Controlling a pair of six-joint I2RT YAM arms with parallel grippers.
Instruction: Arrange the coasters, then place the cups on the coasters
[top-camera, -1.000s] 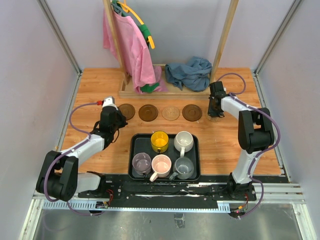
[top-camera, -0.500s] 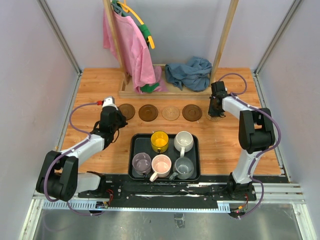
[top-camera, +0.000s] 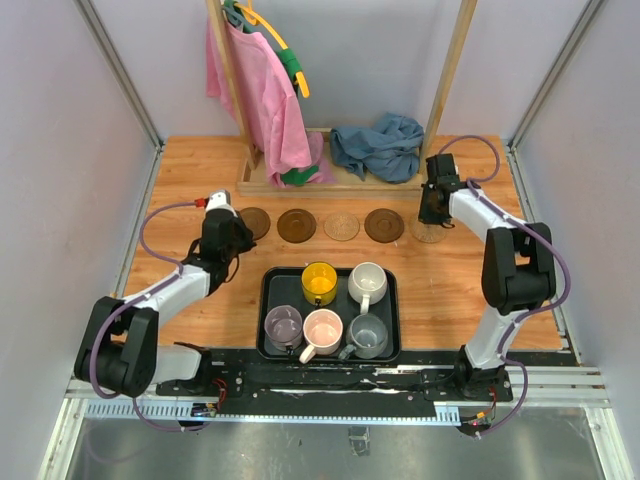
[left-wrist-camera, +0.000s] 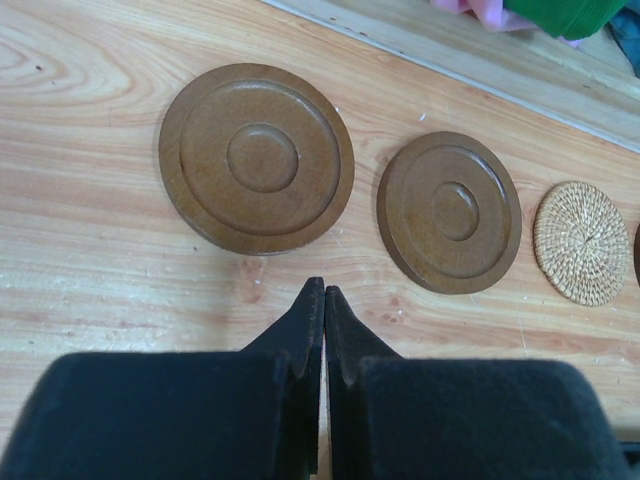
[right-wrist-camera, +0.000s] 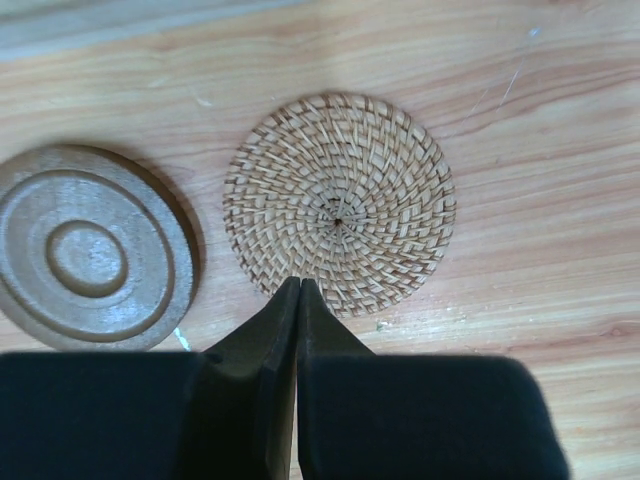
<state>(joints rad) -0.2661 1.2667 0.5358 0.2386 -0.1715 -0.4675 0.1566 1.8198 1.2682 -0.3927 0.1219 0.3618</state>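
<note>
Five coasters lie in a row behind the tray: dark brown ones (top-camera: 253, 222) (top-camera: 296, 225) (top-camera: 384, 225) and woven tan ones (top-camera: 342, 226) (top-camera: 431, 233). My left gripper (top-camera: 234, 238) is shut and empty, its tips (left-wrist-camera: 323, 290) just short of two brown coasters (left-wrist-camera: 257, 157) (left-wrist-camera: 450, 211). My right gripper (top-camera: 430, 218) is also shut and empty, tips (right-wrist-camera: 299, 283) at the near edge of the rightmost woven coaster (right-wrist-camera: 340, 203), beside a brown one (right-wrist-camera: 90, 245). The yellow (top-camera: 319, 282), white (top-camera: 367, 283), purple (top-camera: 283, 325), pink (top-camera: 322, 330) and grey (top-camera: 368, 335) cups stand in the tray.
The black tray (top-camera: 392, 312) sits at the front centre between the arms. A wooden rack base (top-camera: 300, 182) with a pink garment (top-camera: 262, 95) and a blue cloth (top-camera: 378, 145) stands behind the coaster row. Walls close in both sides.
My right gripper has drawn back and up a little from the rightmost woven coaster, so more of the coaster shows. The left arm has hardly moved.
</note>
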